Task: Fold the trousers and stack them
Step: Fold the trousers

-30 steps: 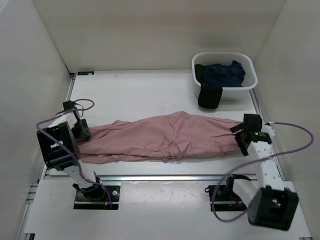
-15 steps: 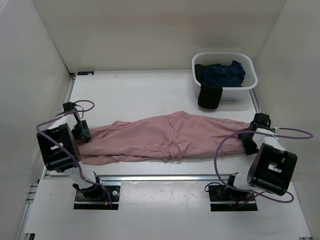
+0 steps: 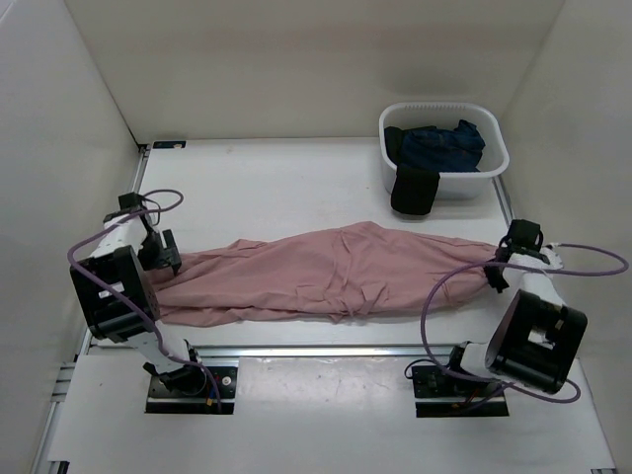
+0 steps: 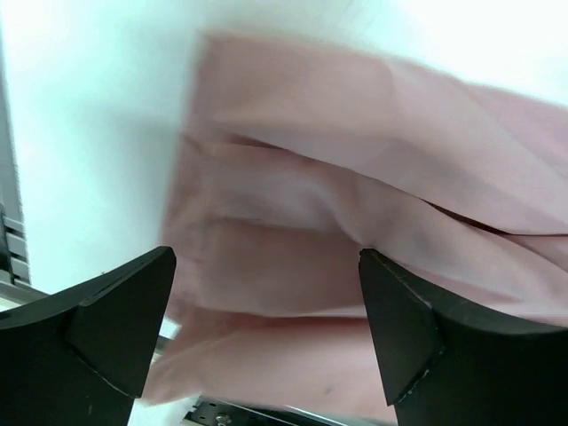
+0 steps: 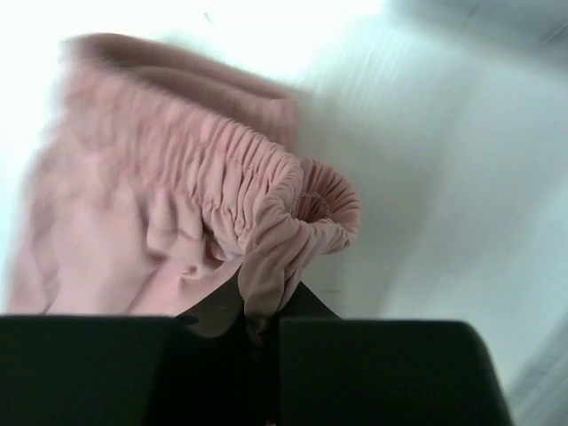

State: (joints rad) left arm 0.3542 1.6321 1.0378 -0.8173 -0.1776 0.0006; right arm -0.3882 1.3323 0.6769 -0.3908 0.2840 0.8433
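The dusty-pink trousers lie stretched left to right across the table, folded lengthwise. My right gripper is at their right end, shut on the gathered waistband, which bunches up between the jaws. My left gripper hovers at the leg ends on the left. It stands open, its black fingers spread wide either side of the pink leg hems, with nothing gripped.
A white basket at the back right holds a dark navy garment, with a black cloth piece hanging over its front wall. A metal rail runs along the table's near edge. White walls close in on both sides.
The right gripper swung down to the waistband end and shut on it. The left gripper opened wider and shifted slightly left and back at the leg ends.
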